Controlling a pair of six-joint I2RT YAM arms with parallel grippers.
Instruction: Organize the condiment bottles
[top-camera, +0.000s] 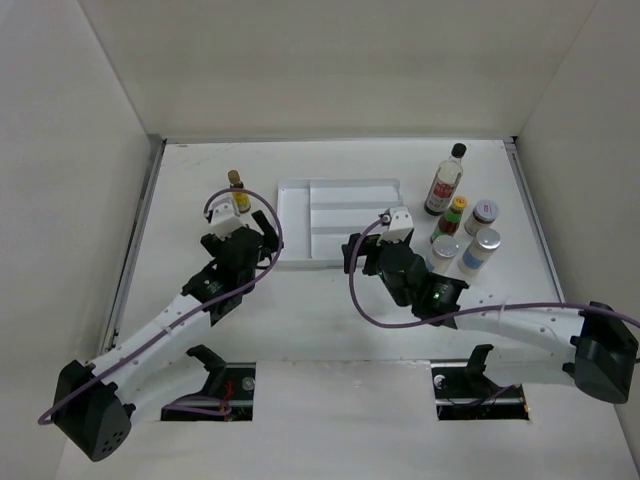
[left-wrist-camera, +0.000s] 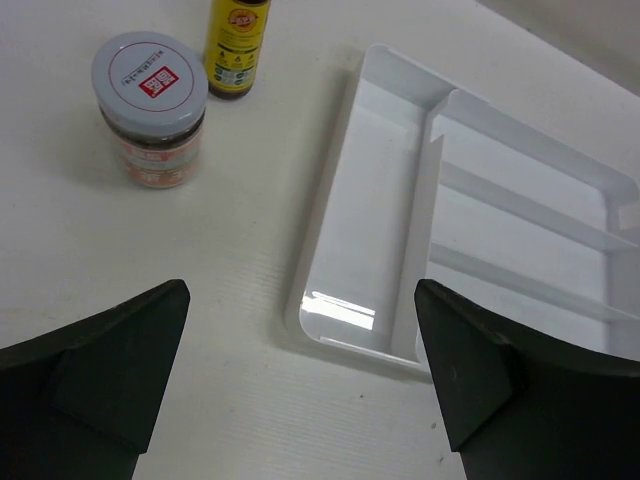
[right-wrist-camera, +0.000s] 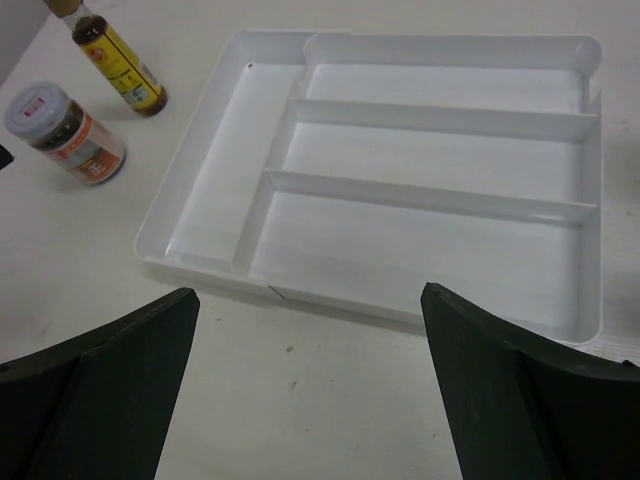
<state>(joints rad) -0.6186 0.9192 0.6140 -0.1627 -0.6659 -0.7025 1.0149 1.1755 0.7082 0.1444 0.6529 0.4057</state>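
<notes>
In the left wrist view, our left pincer (left-wrist-camera: 300, 335) is spread wide and empty. It faces a silver-lidded jar (left-wrist-camera: 150, 105) and a small yellow bottle (left-wrist-camera: 237, 45) at the upper left of the worktop (left-wrist-camera: 240, 300). We judge both light, rigid and slick, best gripped round the body below the cap. The white divided tray (right-wrist-camera: 230, 170) at centre holds nothing. Our right pincer (right-wrist-camera: 310, 335) is also wide open and empty. The tall dark bottle (top-camera: 445, 180) and yellow-capped green bottle (top-camera: 453, 215) stand right of the tray in the top view.

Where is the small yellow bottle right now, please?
The small yellow bottle stands left of the white tray, near its far left corner, with a silver-lidded jar beside it in the left wrist view.
</notes>
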